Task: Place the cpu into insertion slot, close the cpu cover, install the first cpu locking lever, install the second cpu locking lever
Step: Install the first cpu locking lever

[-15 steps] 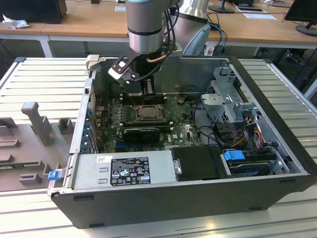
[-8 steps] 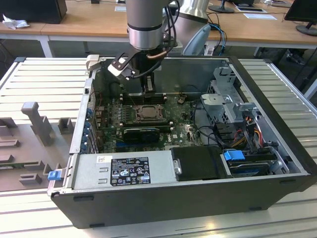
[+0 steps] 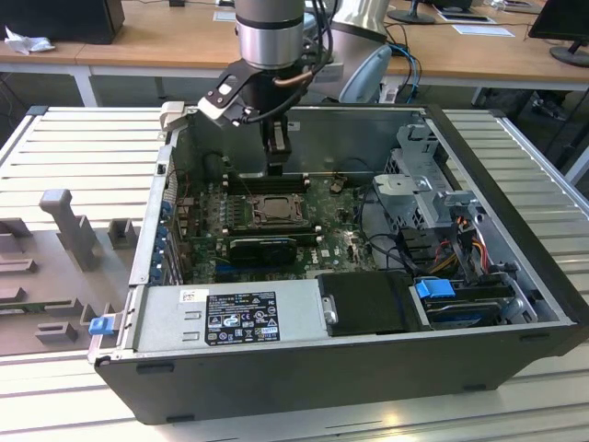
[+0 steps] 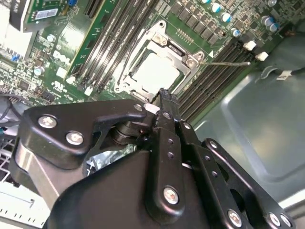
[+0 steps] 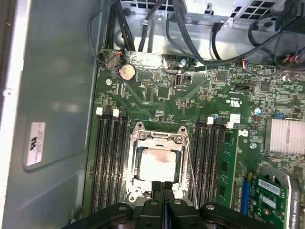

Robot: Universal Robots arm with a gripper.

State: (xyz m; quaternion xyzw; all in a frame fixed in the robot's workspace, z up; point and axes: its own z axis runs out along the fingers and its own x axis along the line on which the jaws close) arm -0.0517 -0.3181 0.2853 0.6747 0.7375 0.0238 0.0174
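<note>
Slatted metal table, wooden desks behind, and an open computer case lying on the table. The cpu sat in the insertion slot, its silver top showing through the window of the cpu cover, which lay flat over it. Gripper hung at the socket's edge, fingers pinched together, holding nothing. Black memory slots flanked the socket on the green board.
</note>
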